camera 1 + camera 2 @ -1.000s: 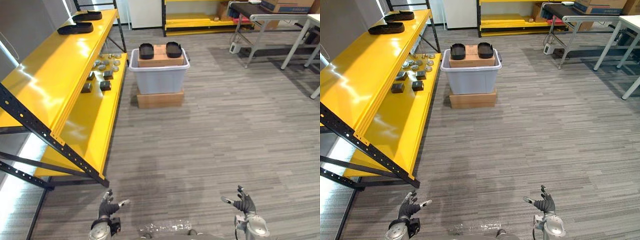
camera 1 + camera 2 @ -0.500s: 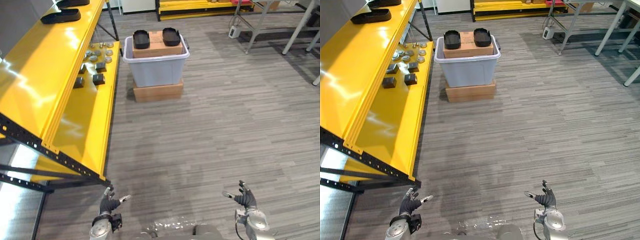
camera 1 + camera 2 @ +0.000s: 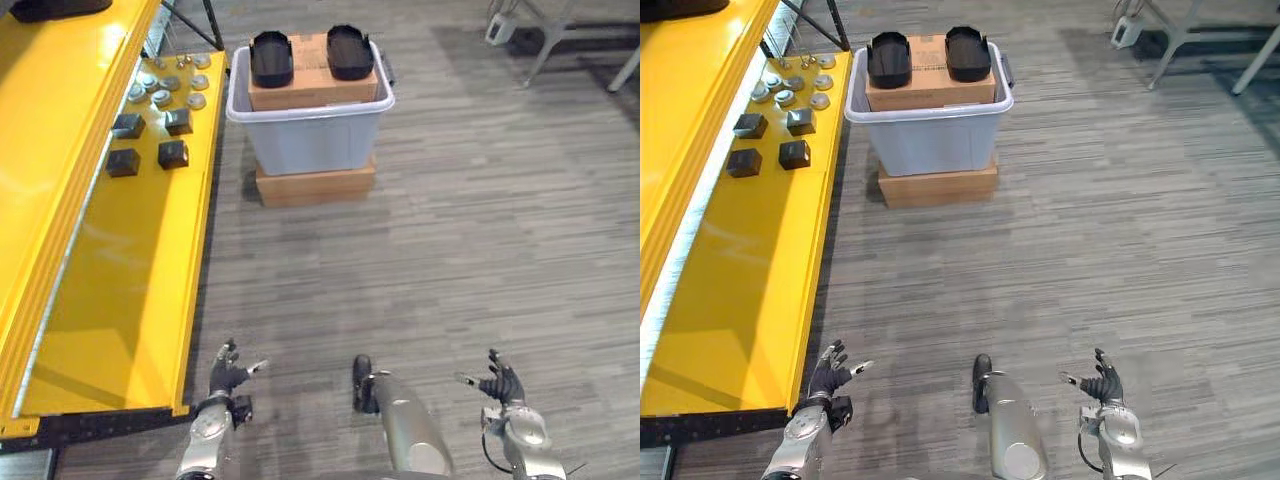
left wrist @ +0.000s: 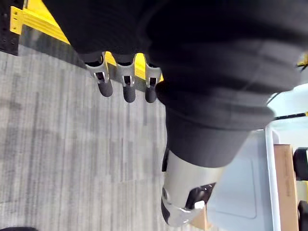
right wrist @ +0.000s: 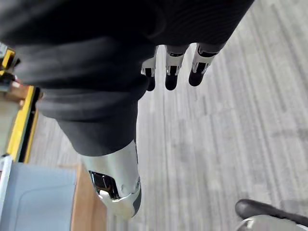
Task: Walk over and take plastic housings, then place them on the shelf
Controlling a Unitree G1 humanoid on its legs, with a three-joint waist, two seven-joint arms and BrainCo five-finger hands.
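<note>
Housings (image 3: 270,58) rest on a box (image 3: 312,88) in the bin (image 3: 320,140) at 12 o'clock, well apart from the left robot hand (image 3: 228,374) and right robot hand (image 3: 500,383), both spread and empty; drifting toward the shelf (image 3: 120,270) at 9 o'clock risks clipping it.

Both eye views look steeply down from the head, across the floor (image 3: 480,250) toward the bin (image 3: 310,140), with the yellow shelf (image 3: 110,270) along the left. They share nearly the whole scene, slightly offset. Each wrist view looks along its own fingers from very close at the floor: the one on the left hand (image 4: 127,87) also catches shelf and bin, as does the one on the right hand (image 5: 171,70).
</note>
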